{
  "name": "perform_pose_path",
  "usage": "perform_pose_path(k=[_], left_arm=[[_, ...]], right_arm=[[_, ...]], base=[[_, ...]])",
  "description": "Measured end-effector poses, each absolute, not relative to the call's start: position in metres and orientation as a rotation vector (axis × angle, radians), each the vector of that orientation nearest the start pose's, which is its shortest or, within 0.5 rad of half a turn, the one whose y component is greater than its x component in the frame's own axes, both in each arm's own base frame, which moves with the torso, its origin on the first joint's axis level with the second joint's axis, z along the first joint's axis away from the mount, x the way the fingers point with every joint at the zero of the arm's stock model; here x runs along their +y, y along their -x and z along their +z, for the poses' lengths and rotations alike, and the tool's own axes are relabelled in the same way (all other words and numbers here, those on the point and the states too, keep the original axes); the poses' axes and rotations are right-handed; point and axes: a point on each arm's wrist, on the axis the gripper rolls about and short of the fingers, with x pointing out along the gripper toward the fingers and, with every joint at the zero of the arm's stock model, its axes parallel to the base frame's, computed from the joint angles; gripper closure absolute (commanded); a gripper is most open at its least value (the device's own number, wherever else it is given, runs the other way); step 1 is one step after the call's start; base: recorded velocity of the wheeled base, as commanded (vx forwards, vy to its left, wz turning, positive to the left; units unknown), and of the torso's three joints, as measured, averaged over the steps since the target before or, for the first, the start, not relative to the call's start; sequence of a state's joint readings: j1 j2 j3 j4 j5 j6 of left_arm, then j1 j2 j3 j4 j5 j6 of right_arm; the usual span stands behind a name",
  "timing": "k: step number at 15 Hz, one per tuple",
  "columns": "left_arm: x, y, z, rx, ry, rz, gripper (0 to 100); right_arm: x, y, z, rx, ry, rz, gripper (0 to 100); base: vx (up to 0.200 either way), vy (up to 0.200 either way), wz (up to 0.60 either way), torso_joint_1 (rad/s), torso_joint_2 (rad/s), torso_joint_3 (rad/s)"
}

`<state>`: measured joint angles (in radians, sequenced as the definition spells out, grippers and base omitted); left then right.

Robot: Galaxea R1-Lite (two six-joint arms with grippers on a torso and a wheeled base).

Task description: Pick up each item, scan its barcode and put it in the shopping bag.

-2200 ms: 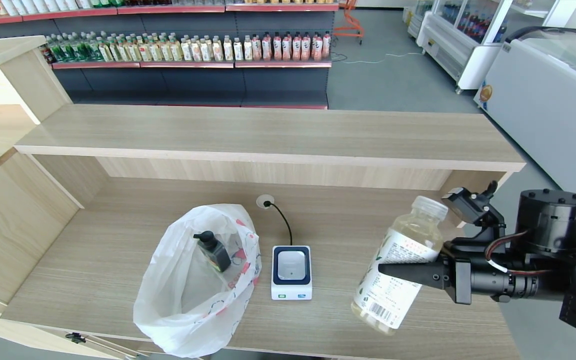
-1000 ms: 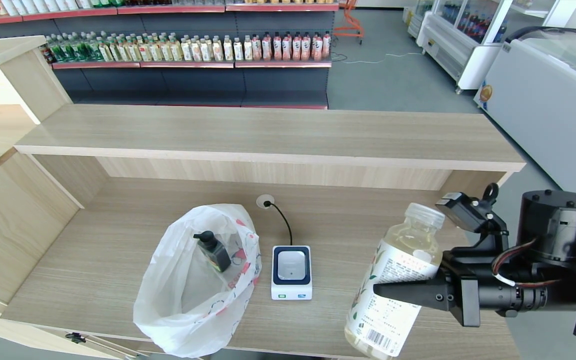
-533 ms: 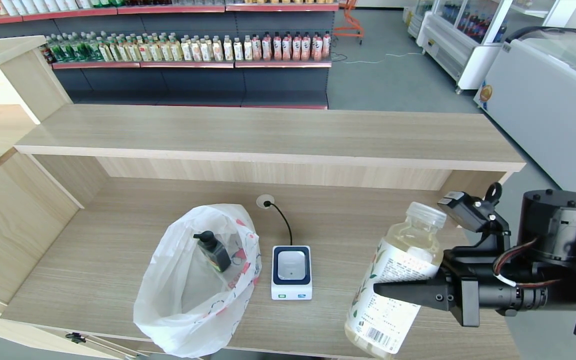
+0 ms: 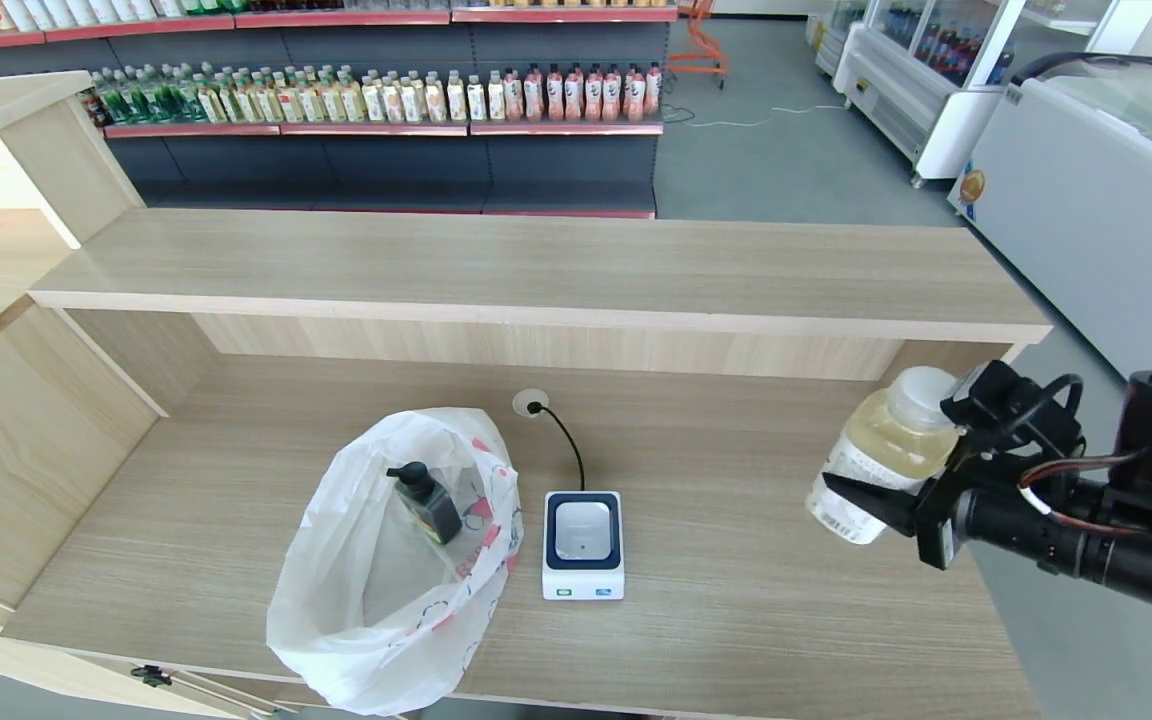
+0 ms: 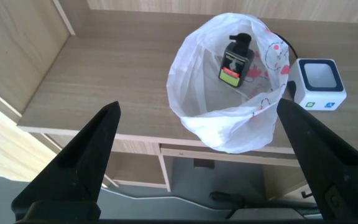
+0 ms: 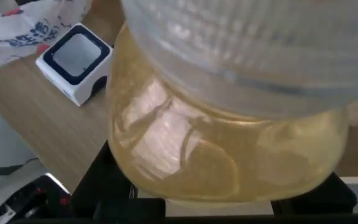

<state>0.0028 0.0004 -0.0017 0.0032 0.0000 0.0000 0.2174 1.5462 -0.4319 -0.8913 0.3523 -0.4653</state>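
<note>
Holding bottle in R gripper, right of scanner.

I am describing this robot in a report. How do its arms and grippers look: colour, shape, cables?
The visible parts are black. The right gripper shows a long wedge-shaped finger tapering to a point, on a round, tube-like right arm. Thin red and white wires loop at its wrist. The left gripper has two broad, flat fingers, also tapered. I see a pale label at the right wrist.

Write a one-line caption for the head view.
Right gripper holds a bottle right of the scanner and shopping bag.
</note>
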Motion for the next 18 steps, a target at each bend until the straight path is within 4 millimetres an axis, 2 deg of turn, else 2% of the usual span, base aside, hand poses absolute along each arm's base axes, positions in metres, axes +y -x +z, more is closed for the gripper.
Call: perform_pose_path(k=[4,7,11,15,18], left_arm=[[0.0,0.023,0.076,0.002,0.0,0.003,0],[0.0,0.023,0.076,0.002,0.0,0.003,0],[0.0,0.023,0.076,0.002,-0.002,0.003,0],[0.0,0.023,0.076,0.002,0.0,0.003,0],[0.0,0.023,0.076,0.001,0.004,0.003,0]], right_arm=[[0.03,-0.22,0.169,-0.046,0.787,0.47,100],[0.026,-0.202,0.169,-0.087,0.939,0.461,100],[0.026,-0.181,0.167,-0.123,1.037,0.458,100],[0.033,-0.172,0.171,-0.173,1.06,0.475,100],[0.045,-0.169,0.172,-0.208,1.059,0.528,100]], base=[[0.0,0.0,0.0,0.0,0.0,0.0],[0.0,0.0,0.0,0.0,0.0,0.0],[0.0,0.0,0.0,0.0,0.0,0.0],[0.0,0.0,0.0,0.0,0.0,0.0],[0.0,0.2,0.0,0.002,0.0,0.002]])
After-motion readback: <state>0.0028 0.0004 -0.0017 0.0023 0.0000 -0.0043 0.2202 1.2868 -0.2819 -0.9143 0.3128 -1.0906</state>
